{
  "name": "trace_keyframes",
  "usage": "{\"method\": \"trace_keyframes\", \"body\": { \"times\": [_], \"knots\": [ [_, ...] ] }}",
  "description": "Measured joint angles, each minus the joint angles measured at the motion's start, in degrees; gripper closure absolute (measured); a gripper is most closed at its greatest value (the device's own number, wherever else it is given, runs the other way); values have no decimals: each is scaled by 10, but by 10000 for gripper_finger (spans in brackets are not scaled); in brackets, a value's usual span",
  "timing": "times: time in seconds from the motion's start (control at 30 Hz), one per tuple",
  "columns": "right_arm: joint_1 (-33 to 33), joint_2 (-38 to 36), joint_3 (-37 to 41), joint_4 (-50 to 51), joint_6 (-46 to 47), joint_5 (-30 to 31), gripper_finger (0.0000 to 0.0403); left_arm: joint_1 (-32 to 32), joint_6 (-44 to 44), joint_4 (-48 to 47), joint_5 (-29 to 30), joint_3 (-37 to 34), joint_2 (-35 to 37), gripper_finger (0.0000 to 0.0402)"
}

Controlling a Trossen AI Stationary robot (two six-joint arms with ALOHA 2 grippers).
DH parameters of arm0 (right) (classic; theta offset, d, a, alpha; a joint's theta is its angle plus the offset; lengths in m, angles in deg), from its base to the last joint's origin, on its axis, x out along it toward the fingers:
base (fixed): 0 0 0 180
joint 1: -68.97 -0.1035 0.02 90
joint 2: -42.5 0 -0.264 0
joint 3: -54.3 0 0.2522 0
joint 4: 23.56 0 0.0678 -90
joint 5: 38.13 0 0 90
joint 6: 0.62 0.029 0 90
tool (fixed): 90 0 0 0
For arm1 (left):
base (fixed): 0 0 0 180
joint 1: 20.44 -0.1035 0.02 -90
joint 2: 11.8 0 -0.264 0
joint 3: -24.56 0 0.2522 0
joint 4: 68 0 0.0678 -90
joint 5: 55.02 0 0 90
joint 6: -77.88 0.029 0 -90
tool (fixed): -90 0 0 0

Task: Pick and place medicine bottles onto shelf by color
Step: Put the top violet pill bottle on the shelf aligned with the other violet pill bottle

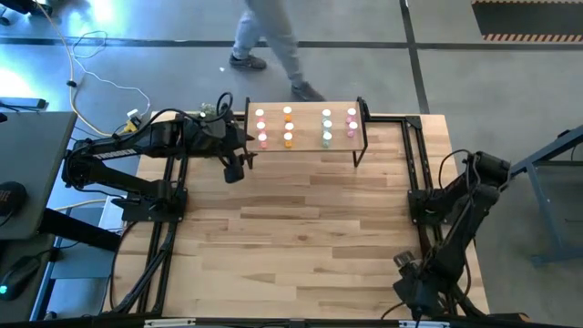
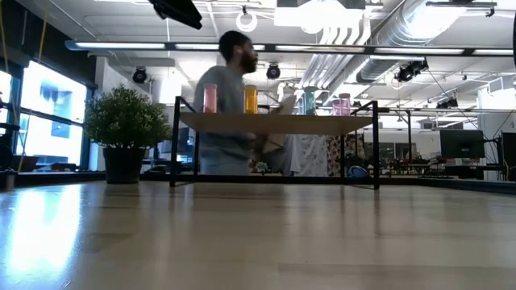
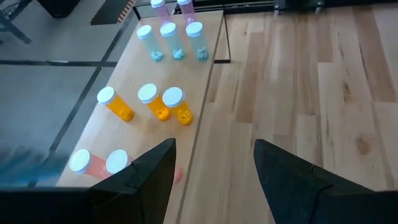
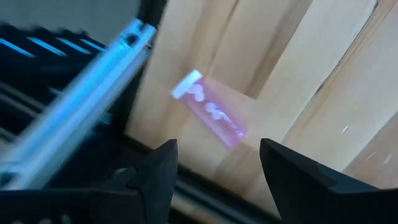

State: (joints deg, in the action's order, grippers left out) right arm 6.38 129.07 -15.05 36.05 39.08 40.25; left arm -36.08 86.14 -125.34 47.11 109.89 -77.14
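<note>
Left surroundings: a grey side desk (image 1: 32, 173) and loose cables (image 1: 100, 87) are seen beside the plank-topped wooden table (image 1: 301, 237).
Left gripper (image 3: 214, 165): held just off the shelf's left end, above the table; the dark fingers (image 3: 152, 171) are parted, with nothing between them.
Shelf: the low light-wood platform on black metal legs (image 1: 305, 146) is set at the table's far edge.
Medicine bottles: the small white-capped cylinders (image 1: 288, 127) are stood upright on the shelf in four columns, pink, orange, pale green, pink from left to right.
Behind the shelf: a person in grey (image 2: 230, 105) is seen walking past; a potted green plant (image 2: 125, 129) is stood on the floor.
Right gripper (image 4: 217, 168): moving at the table's near right corner, jaws apart and empty.
Stray bottle: one pink bottle (image 4: 211, 111) is lain on its side on the planks just ahead of the right gripper.
Writing: no label can be read.
</note>
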Motion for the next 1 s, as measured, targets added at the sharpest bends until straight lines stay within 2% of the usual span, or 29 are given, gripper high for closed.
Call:
{"method": "trace_keyframes", "body": {
  "times": [0.17, 0.5, 0.7, 1.0],
  "knots": [
    [-12, 27, 0, 3, -39, 44, 183, 0, -23, 0, 0, 0, 0, 195],
    [-52, 35, 0, -39, -130, 54, 183, 0, -39, -1, 4, 0, 0, 195],
    [-79, 40, 0, -59, -185, 115, 183, 0, -53, -1, 5, 0, 0, 195],
    [-79, 105, 0, -64, -189, 102, 183, 0, -51, -1, 5, 0, 0, 195]
  ]
}}
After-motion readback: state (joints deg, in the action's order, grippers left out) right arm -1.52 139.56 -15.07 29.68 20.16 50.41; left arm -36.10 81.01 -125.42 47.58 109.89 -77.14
